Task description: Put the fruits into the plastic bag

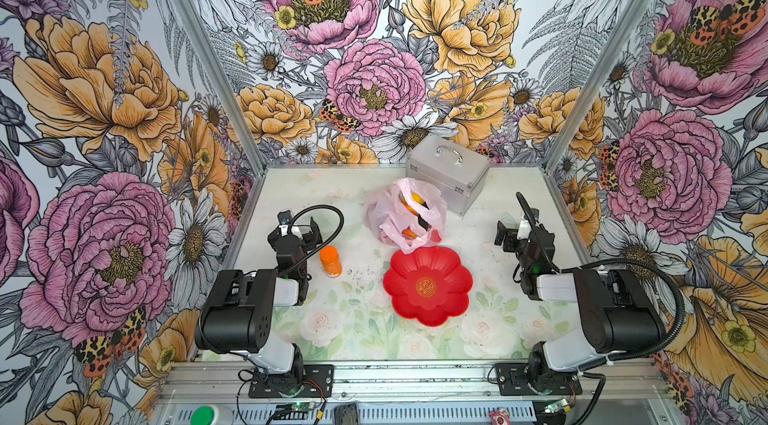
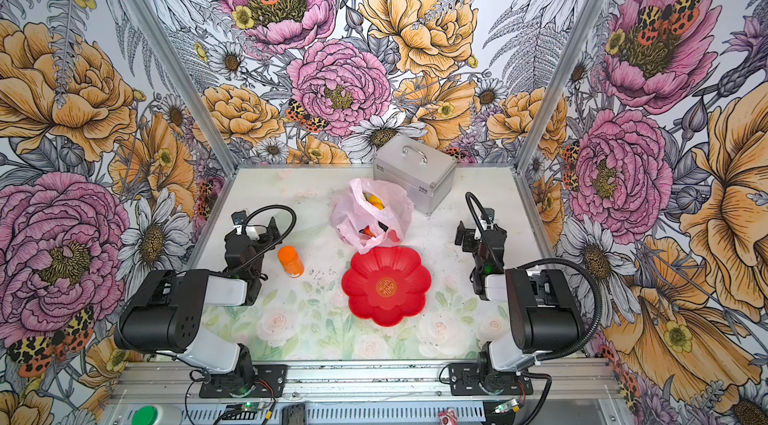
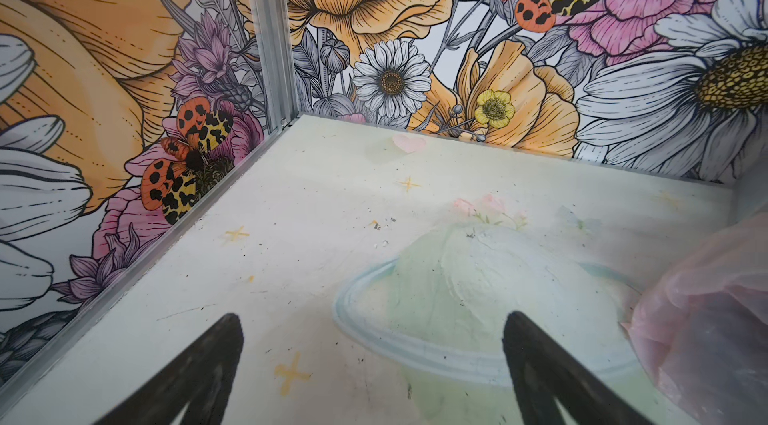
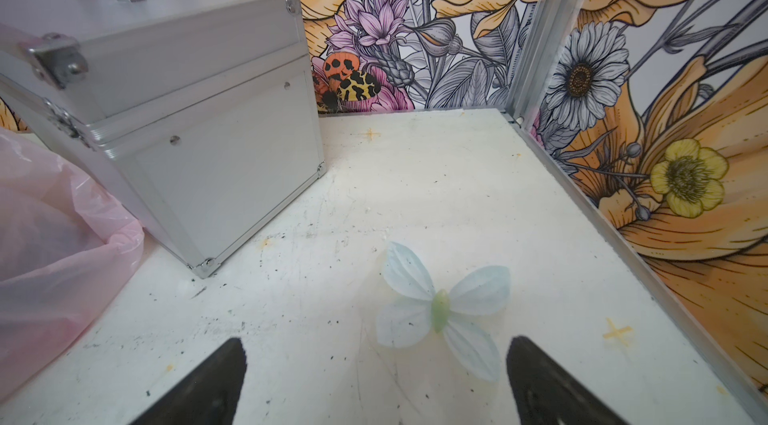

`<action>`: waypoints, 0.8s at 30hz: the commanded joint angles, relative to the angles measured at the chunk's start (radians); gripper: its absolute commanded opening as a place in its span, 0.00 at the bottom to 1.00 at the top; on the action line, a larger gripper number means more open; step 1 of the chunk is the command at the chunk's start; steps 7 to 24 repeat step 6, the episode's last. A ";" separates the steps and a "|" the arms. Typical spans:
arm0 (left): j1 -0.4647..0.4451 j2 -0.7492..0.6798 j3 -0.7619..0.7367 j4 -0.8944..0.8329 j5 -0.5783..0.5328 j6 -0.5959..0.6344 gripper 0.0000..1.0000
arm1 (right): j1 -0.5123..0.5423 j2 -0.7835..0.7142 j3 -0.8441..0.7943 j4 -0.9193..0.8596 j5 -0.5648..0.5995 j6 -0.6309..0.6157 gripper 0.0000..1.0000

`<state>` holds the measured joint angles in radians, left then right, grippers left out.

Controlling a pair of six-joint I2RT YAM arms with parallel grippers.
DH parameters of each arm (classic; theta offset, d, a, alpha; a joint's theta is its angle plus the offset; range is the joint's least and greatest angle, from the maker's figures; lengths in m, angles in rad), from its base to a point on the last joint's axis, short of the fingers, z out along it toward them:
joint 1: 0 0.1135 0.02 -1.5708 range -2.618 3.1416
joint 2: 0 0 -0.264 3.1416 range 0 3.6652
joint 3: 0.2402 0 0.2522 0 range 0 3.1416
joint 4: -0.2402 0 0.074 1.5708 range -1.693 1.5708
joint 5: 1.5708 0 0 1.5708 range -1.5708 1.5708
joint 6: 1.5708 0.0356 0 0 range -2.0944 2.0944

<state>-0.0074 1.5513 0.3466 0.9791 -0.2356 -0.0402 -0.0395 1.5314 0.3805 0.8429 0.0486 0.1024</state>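
1. The plastic bag (image 1: 401,215) sits crumpled on the desk (image 1: 357,331) just behind the red plate (image 1: 449,277), and its near edge appears to touch the plate's far rim. Yellow and orange fruits (image 1: 411,199) show through the bag's open mouth, with something dark beside them that I cannot identify.
2. In both top views the plate is bare, and no fruit lies on the desk around it.
3. The left tool (image 3: 372,319) has its fingers wide apart with nothing between them. It hangs over bare desk to the left of the plate, past the orange bottle (image 1: 331,261).
4. The right tool (image 4: 376,343) is spread just as wide and is also empty. It is to the right of the plate and well apart from it.
5. The loading looks finished, so the step in hand is probably a last check. Look for a stray fruit hidden behind the bag's folds or by the silver case (image 1: 446,171), which stands behind the plate, beyond the bag.
6. If one turns up, bring it over the bag's mouth from above and let go low. The thin film will probably sag, so the other tool may need to hold the rim open.
7. Steer any movement wide of the bag. A finger that snags the film could tip fruit out toward the plate.
8. Leave the bottle alone, since it is not a fruit.
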 commanded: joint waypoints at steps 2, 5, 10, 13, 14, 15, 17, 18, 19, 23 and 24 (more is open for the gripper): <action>-0.005 -0.001 0.015 -0.006 -0.016 0.022 0.99 | 0.007 0.007 0.019 0.010 0.015 -0.016 1.00; -0.005 -0.001 0.014 -0.005 -0.016 0.021 0.99 | 0.007 0.004 0.015 0.014 0.016 -0.016 1.00; -0.004 0.001 0.015 -0.006 -0.016 0.022 0.99 | 0.007 0.005 0.015 0.015 0.015 -0.017 0.99; -0.004 0.001 0.015 -0.006 -0.016 0.022 0.99 | 0.007 0.005 0.015 0.015 0.015 -0.017 0.99; -0.004 0.001 0.015 -0.006 -0.016 0.022 0.99 | 0.007 0.005 0.015 0.015 0.015 -0.017 0.99; -0.004 0.001 0.015 -0.006 -0.016 0.022 0.99 | 0.007 0.005 0.015 0.015 0.015 -0.017 0.99; -0.004 0.001 0.015 -0.006 -0.016 0.022 0.99 | 0.007 0.005 0.015 0.015 0.015 -0.017 0.99; -0.004 0.001 0.015 -0.006 -0.016 0.022 0.99 | 0.007 0.005 0.015 0.015 0.015 -0.017 0.99; -0.004 0.001 0.015 -0.006 -0.016 0.022 0.99 | 0.007 0.005 0.015 0.015 0.015 -0.017 0.99; -0.004 0.001 0.015 -0.006 -0.016 0.022 0.99 | 0.007 0.005 0.015 0.015 0.015 -0.017 0.99; -0.004 0.001 0.015 -0.006 -0.016 0.022 0.99 | 0.007 0.005 0.015 0.015 0.015 -0.017 0.99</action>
